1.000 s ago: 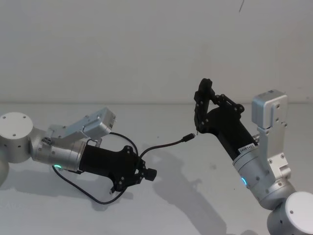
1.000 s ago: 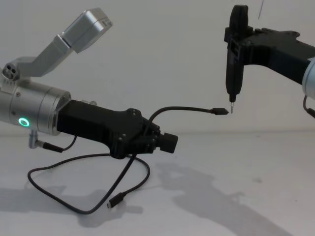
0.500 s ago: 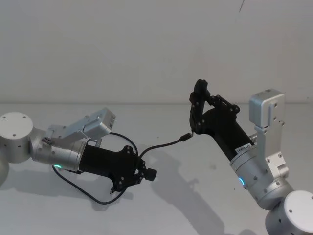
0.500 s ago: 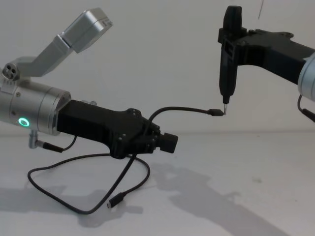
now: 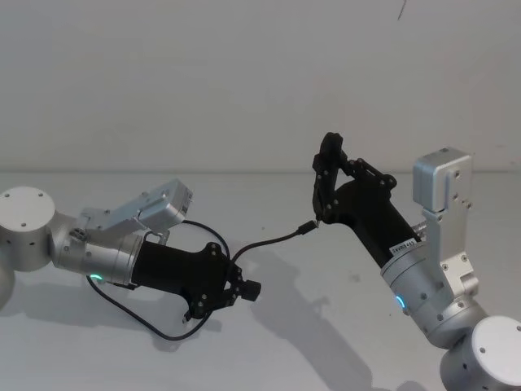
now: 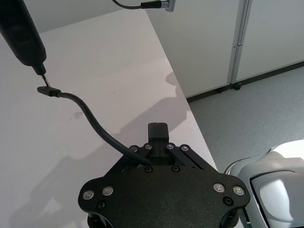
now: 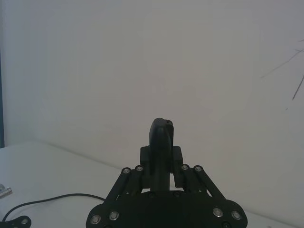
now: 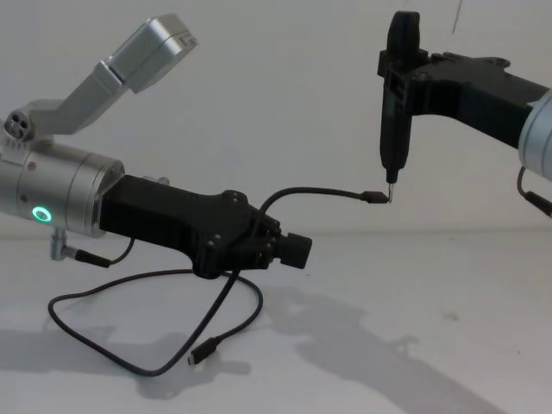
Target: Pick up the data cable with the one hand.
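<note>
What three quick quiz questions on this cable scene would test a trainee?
1. True or false: the left end effector is shut on the long thin black data cable.
2. The raised plug sits next to: A the black pen-shaped metal-tipped tool, B a box, C a cup?
3. Fill in: the other plug rests on the white ____.

Key: 1 true. 2 A. 3 table.
</note>
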